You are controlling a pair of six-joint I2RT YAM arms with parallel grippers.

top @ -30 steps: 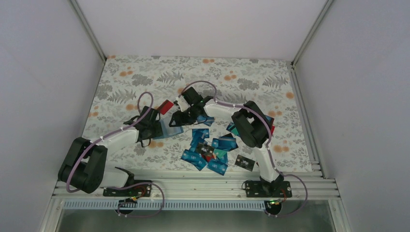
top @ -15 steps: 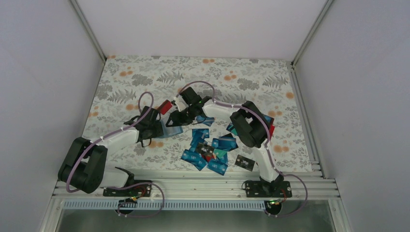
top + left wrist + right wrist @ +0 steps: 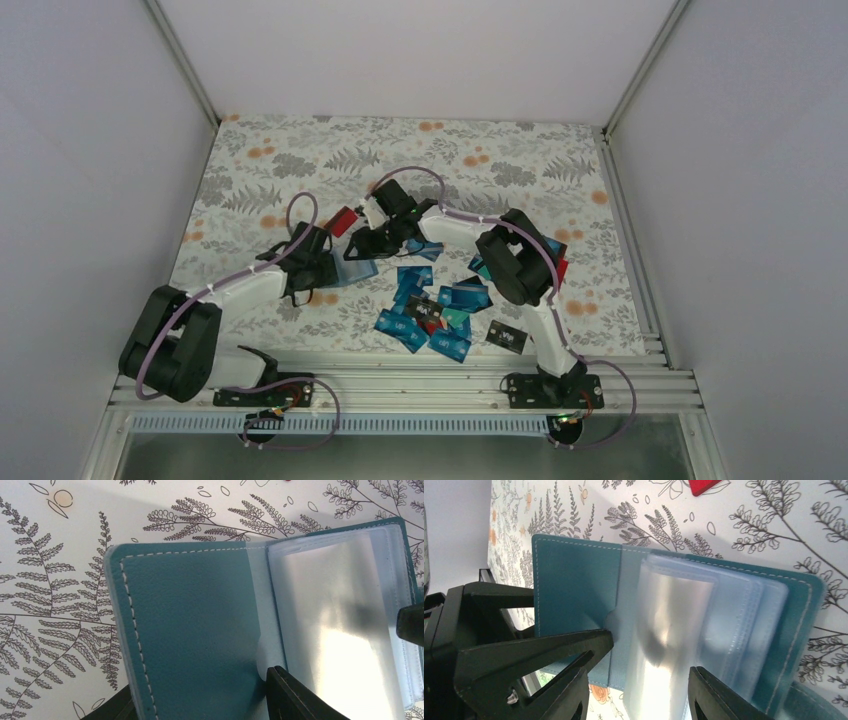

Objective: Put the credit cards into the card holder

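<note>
table [image 3: 520,150]: fern-and-flower cover; both arms are bolted at its near edge.
left arm [image 3: 240,285]: reaches from the near-left corner toward mid-table.
right arm [image 3: 515,265]: folds up from the near-right, then stretches left across the middle.
credit cards [image 3: 435,310]: loose heap of mostly blue and teal cards, between the table's middle and its near edge, just left of the right arm.
card holder [image 3: 190,625]: lies open and flat at mid-table, slightly left of centre, between the two grippers, teal cover outward.
clear sleeves [image 3: 674,630]: fanned over the holder's right half, top one blurred.
left gripper [image 3: 200,700]: jaws spread, one fingertip at each side of the cover flap.
right gripper [image 3: 651,655]: jaws spread, straddling the spine and the sleeves.
red card [image 3: 344,220]: alone, just beyond the holder toward the far edge.
black card [image 3: 507,337]: alone near the near edge, beside the right arm's base.
</note>
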